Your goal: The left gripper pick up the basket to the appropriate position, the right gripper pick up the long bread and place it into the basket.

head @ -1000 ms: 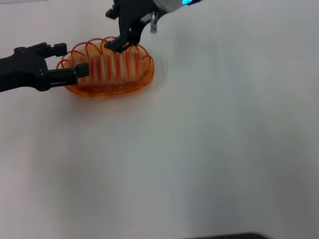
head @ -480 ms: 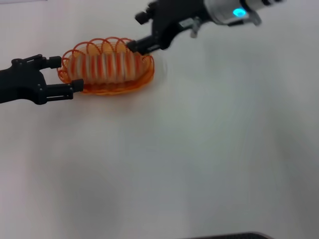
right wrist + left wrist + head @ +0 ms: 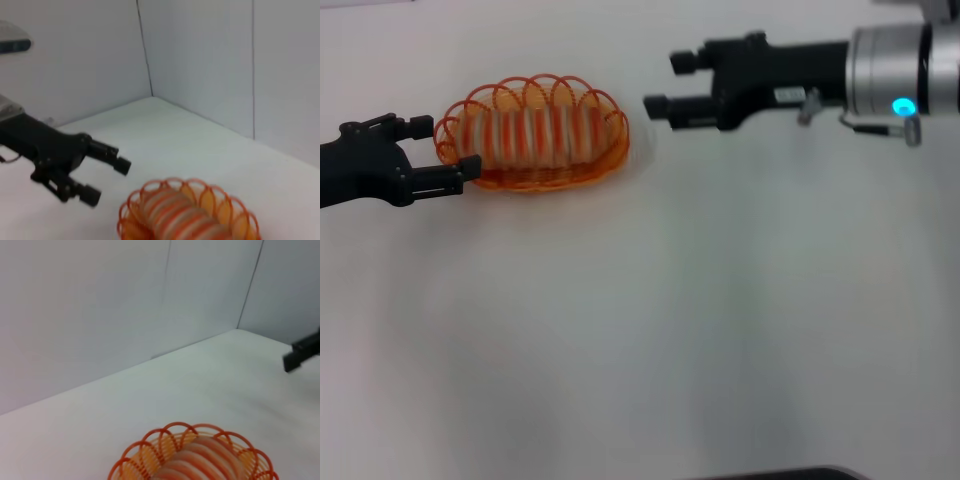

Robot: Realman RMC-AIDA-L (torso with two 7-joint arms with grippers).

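Observation:
The orange wire basket (image 3: 560, 178) rests on the white table at the upper left of the head view. The long bread (image 3: 535, 135), tan with orange stripes, lies inside it. My left gripper (image 3: 448, 148) is open at the basket's left end, its lower finger close to the rim, and it holds nothing. My right gripper (image 3: 662, 83) is open and empty, a short way right of the basket. The left wrist view shows the basket (image 3: 165, 432) with the bread (image 3: 200, 462) in it. The right wrist view shows the basket (image 3: 145, 192), the bread (image 3: 180, 220) and the left gripper (image 3: 109, 181).
The white table (image 3: 670, 320) stretches wide in front of and to the right of the basket. Grey walls (image 3: 100, 305) rise behind the table and meet in a corner. A dark edge (image 3: 770, 473) shows at the bottom of the head view.
My right gripper has drawn back to the right, out of the basket. My left gripper has come down a little and slid slightly left.

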